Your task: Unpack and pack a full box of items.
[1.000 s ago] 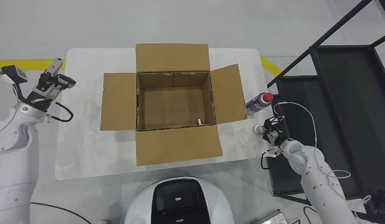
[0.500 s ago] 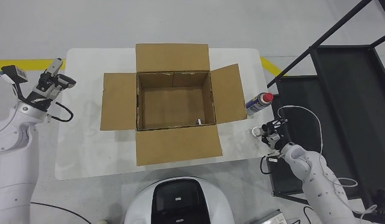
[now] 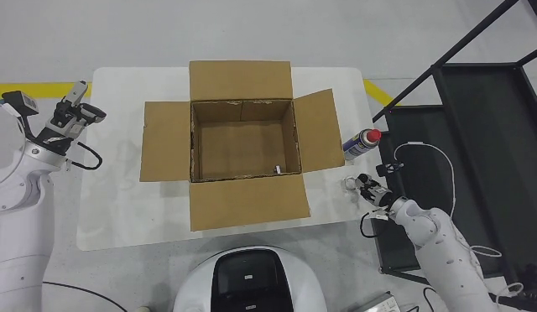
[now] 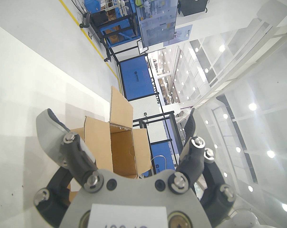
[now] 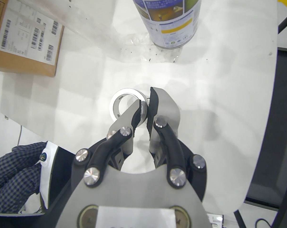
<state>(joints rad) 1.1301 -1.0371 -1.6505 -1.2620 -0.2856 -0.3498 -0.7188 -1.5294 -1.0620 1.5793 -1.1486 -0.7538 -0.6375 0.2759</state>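
Observation:
An open cardboard box (image 3: pixel 243 148) stands in the middle of the white table (image 3: pixel 117 211), flaps spread out and its inside bare but for a small item near the front right corner. A spray can (image 3: pixel 362 143) with a red cap stands upright beside the box's right flap; its printed body (image 5: pixel 169 10) is just beyond my right gripper. My right gripper (image 3: pixel 362 184) (image 5: pixel 144 106) is shut on the rim of a small metal ring (image 3: pixel 350 182) (image 5: pixel 123 104), low over the table near its right edge. My left gripper (image 3: pixel 82 102) (image 4: pixel 118 119) is open with nothing in it, by the table's left edge, facing the box (image 4: pixel 119 143).
A black metal rack (image 3: pixel 470 127) stands close against the table's right side. The box's right flap (image 5: pixel 26 31) bears a white label and lies near the ring. Bare tabletop lies left of the box and along the front edge.
My right gripper has moved a little leftward toward the box with the metal ring in it. The left arm has not moved.

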